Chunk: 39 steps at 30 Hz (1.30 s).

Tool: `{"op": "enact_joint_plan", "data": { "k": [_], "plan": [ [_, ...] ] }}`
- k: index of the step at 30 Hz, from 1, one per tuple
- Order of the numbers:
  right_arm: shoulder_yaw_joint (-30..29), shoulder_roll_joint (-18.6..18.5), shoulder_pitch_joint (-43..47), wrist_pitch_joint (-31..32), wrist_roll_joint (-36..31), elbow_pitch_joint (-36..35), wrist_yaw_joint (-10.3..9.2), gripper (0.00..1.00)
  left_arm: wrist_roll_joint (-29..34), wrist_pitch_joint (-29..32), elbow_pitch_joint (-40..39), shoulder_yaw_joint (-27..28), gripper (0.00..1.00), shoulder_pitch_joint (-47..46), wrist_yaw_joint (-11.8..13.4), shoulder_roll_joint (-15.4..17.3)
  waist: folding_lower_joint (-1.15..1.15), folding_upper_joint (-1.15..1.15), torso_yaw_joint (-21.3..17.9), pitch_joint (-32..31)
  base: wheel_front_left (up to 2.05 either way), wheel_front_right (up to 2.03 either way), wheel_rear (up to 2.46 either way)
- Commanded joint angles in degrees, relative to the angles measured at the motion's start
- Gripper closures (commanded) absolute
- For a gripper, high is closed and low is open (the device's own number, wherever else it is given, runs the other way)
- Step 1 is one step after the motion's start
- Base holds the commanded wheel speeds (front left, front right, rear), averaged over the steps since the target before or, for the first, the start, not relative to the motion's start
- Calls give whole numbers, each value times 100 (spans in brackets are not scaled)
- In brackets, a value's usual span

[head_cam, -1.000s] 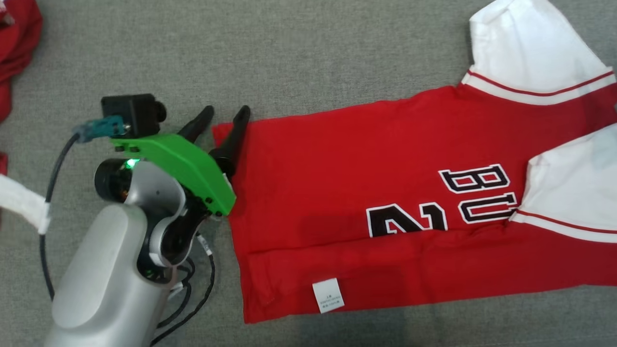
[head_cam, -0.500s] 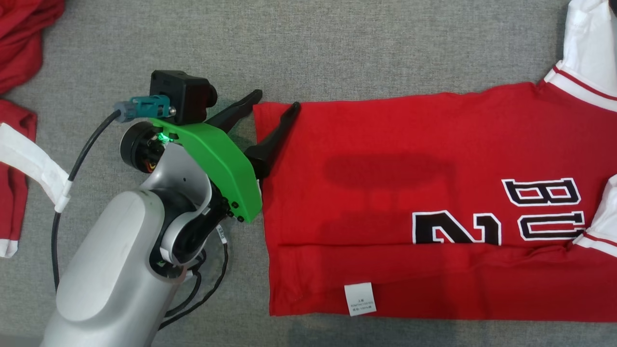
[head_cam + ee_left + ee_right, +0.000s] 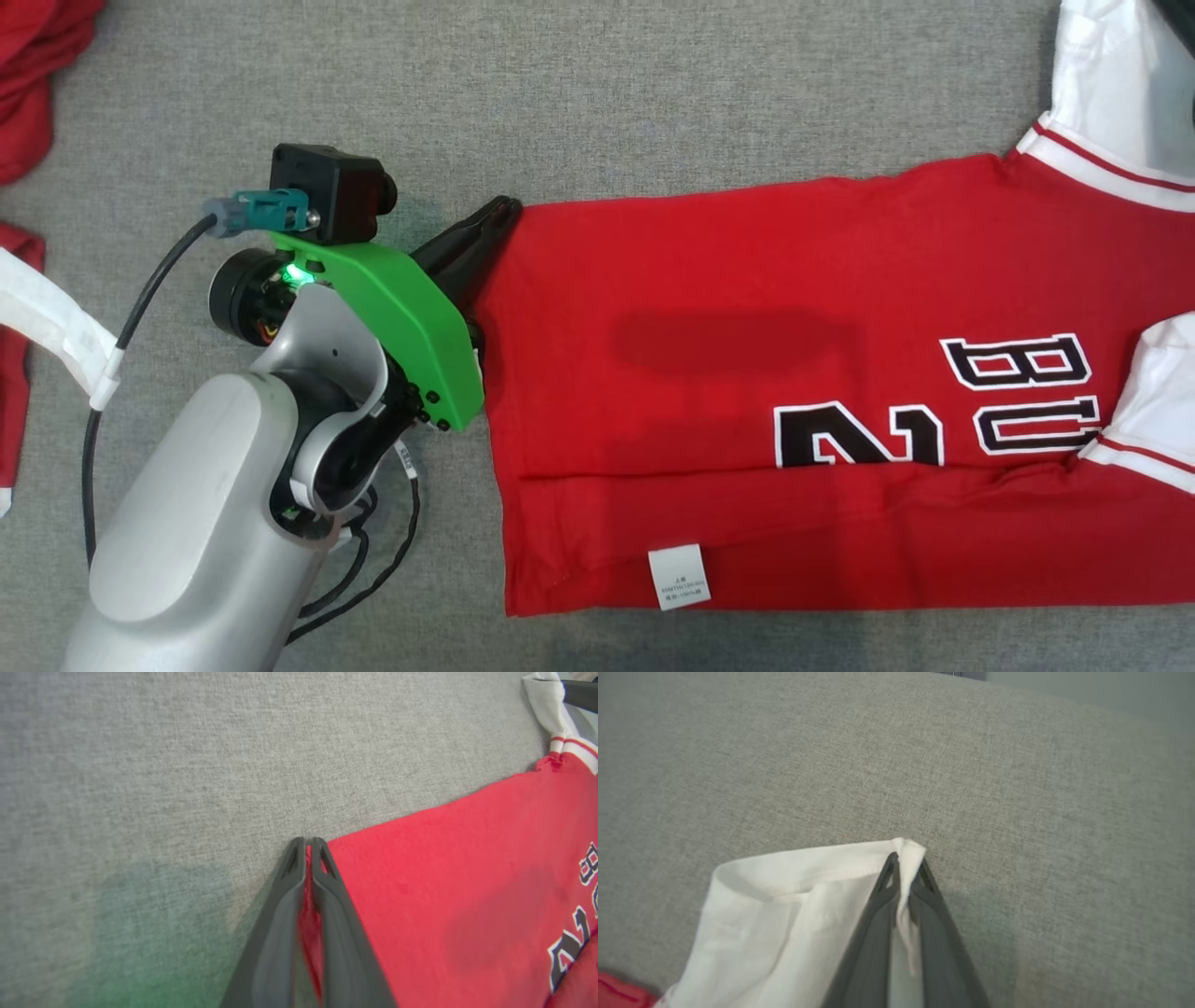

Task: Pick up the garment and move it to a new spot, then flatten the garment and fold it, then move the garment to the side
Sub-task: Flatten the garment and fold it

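The grey cloth surface (image 3: 653, 93) carried the red garment (image 3: 747, 280) laid nearly flat, its long axis running across the head view from the hem on the robot's left to the sleeves on its right. The near long edge was already turned over onto the body. The far white sleeve (image 3: 1111, 84) reached off the upper right of that view. Each arm had the end nearer to it. The left gripper (image 3: 307, 841) was closed on the far hem corner, red cloth pinched between its fingers, with the whole garment stretching rightward from its jaws. The right gripper (image 3: 906, 858) was clamped on the white sleeve's edge. Both grips sat on the far long edge, so the next fold probably meant drawing that edge toward the robot. A small care label (image 3: 680, 577) lay near the front edge.
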Motion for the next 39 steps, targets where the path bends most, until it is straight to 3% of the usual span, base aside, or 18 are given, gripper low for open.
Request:
{"op": "enact_joint_plan", "data": {
  "k": [1, 5, 8, 14, 17, 26, 36, 37, 38, 39],
  "plan": [
    [52, -13, 72, -163, 63, 70, -9, 100, -48, -3, 139, -32, 100, 182, -19, 40, 0, 0, -91, -205, 0, 0, 0],
    [12, -14, 306, -733, 456, -146, -7, 100, -128, -225, 127, 130, 100, 349, -9, 96, 0, 0, -254, -644, 0, 0, 0],
    [-120, -263, 792, -1176, 765, -455, -8, 100, -184, -389, 6, 180, 100, 630, 8, 88, 0, 0, -373, -1015, 0, 0, 0],
    [-509, -762, 2370, -1954, 1191, -1205, -7, 100, -374, -820, -345, 410, 100, 1463, 100, 193, 0, 0, -707, -1633, 0, 0, 0],
    [-829, -813, 3405, -2322, 1311, -1654, -6, 100, -460, -1089, -622, 534, 100, 2040, 170, 269, 0, 0, -931, -1915, 0, 0, 0],
    [-1033, -188, 4950, -2470, 1093, -2023, -6, 100, -695, -1508, -851, 652, 100, 3236, 254, 237, 0, 0, -1293, -2223, 0, 0, 0],
    [-850, 411, 5024, -2257, 758, -1505, -6, 100, -695, -1874, -753, 580, 100, 3775, 196, 129, 0, 0, -1290, -2301, 0, 0, 0],
    [-878, 437, 5028, -2199, 699, -1355, -6, 67, -684, -1924, -703, 596, 100, 3823, 246, 112, 0, 0, -1263, -2294, 0, 0, 0],
    [-867, 439, 5039, -2156, 645, -1293, -6, 0, -638, -1976, -676, 608, 98, 3843, 268, 115, 0, 0, -1251, -2291, 0, 0, 0],
    [-865, 461, 5063, -2111, 619, -1204, -6, 0, -559, -2015, -638, 581, 67, 3860, 271, 150, 0, 0, -1241, -2290, 0, 0, 0]
  ]
}}
